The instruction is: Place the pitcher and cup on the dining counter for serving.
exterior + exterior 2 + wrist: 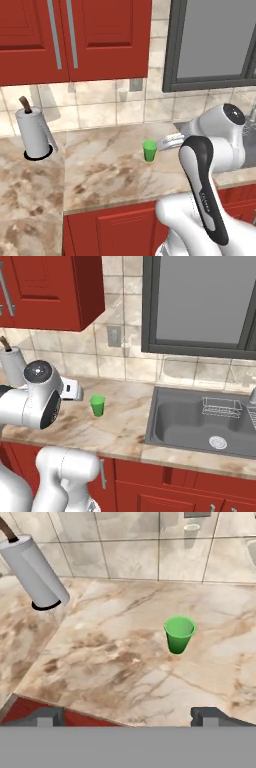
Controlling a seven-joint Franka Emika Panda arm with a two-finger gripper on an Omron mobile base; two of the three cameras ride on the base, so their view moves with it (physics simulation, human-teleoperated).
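I'm seeing the small tapered bright green plastic cup (pixel 179 634) standing upright on veined beige marble counter (pixel 115 662), at one o'clock from my gripper (pixel 130 716), whose fingers are spreading apart, grasping nothing.

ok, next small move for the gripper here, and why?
Probably ease the gripper forward and down toward the green cup. The cup stands upright on the marble counter, ahead of the open fingers and somewhat right of centre in the hand view, with nothing held yet.
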